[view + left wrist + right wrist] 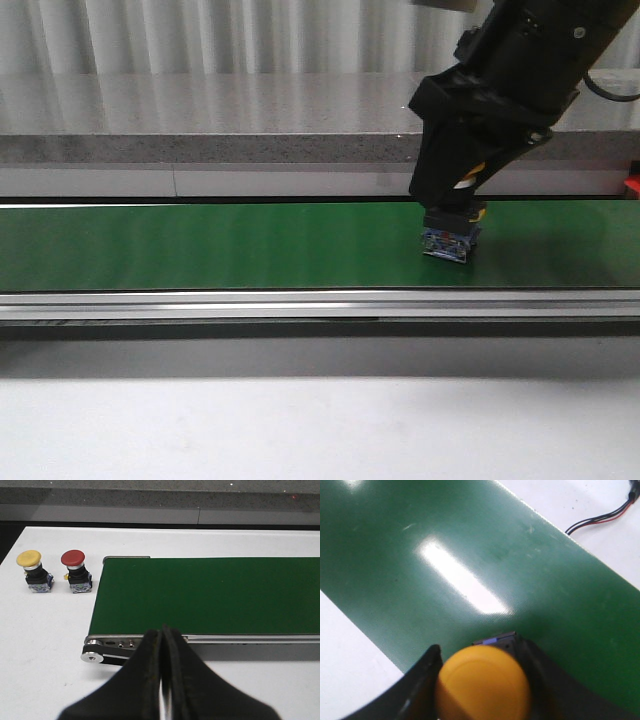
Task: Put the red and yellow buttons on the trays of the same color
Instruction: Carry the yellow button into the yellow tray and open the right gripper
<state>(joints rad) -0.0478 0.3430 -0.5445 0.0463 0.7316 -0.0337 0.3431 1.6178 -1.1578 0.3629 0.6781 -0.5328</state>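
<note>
— While the right gripper (pixel 482 680) pinches that yellow button (pixel 482 684), where does it sit?
— Base down on the green belt (pixel 220 245), toward its right end.
— And the other arm?
— Left gripper (pixel 163 680), jaws pressed together, empty, near the belt's end. A second yellow button (pixel 33 570) and a red button (pixel 76 570) stand side by side on the white table (pixel 45 645) beside it.
— Behind?
— A grey speckled ledge (pixel 200 148).

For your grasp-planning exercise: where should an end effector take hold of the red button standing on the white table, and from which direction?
Grip the red button at the narrow neck or black body below its wide cap, descending from above. It stands upright, and the yellow button beside it stands apart, likely leaving finger room.
</note>
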